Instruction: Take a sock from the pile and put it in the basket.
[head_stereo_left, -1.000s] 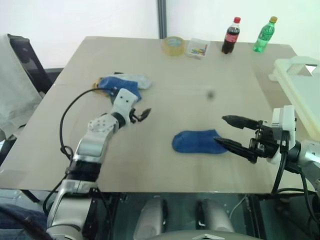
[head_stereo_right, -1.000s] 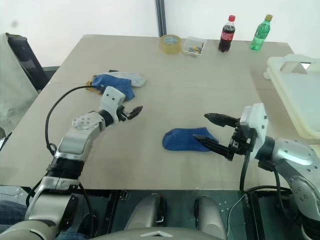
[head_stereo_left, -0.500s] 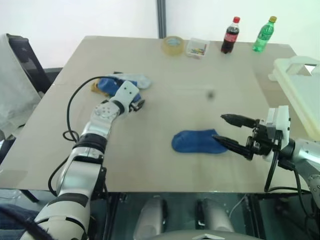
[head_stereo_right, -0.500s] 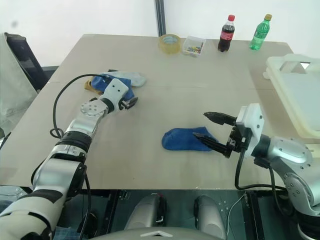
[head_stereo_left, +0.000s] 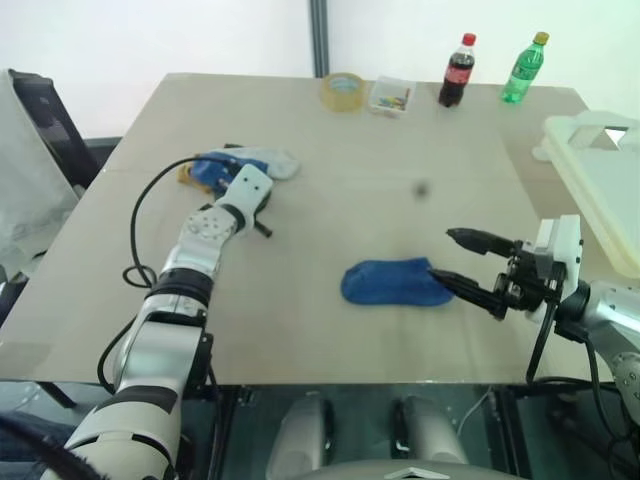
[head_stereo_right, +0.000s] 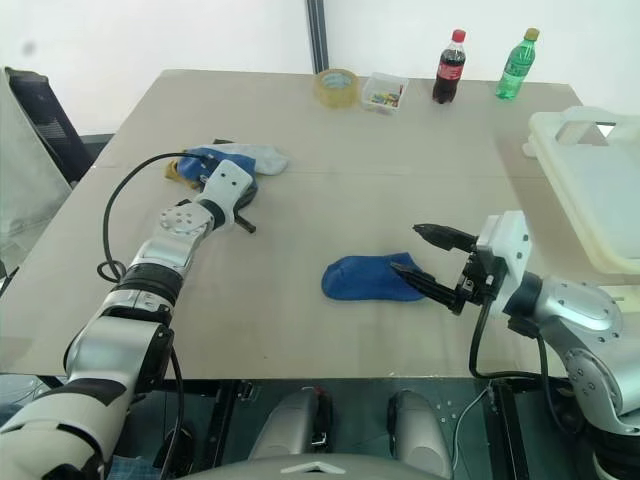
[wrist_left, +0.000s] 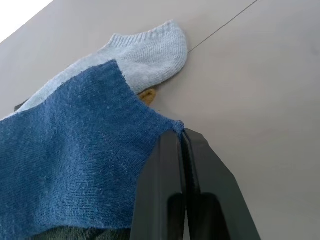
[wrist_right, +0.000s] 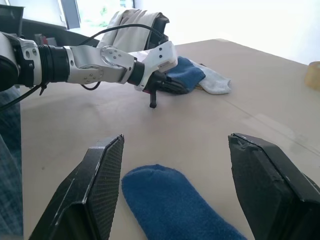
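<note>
Left pincer (head_stereo_left: 262, 226) sits at the near edge of the pile (head_stereo_left: 240, 167) in my head view, far from the basket (head_stereo_left: 603, 180); right pincer (head_stereo_left: 472, 269) hangs released just beside a lone blue sock (head_stereo_left: 392, 283) on the surface (head_stereo_left: 380, 160). Through the left wrist, the fingers (wrist_left: 165, 190) are clenched at the blue sock's corner (wrist_left: 75, 160), apparently pinching only its tip; I fear it slips out on lifting. Through the right wrist, both fingers (wrist_right: 100, 185) straddle the lone sock.

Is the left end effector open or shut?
Shut. The left end effector has its two fingers pressed together at the corner of the blue sock on the pile.
</note>
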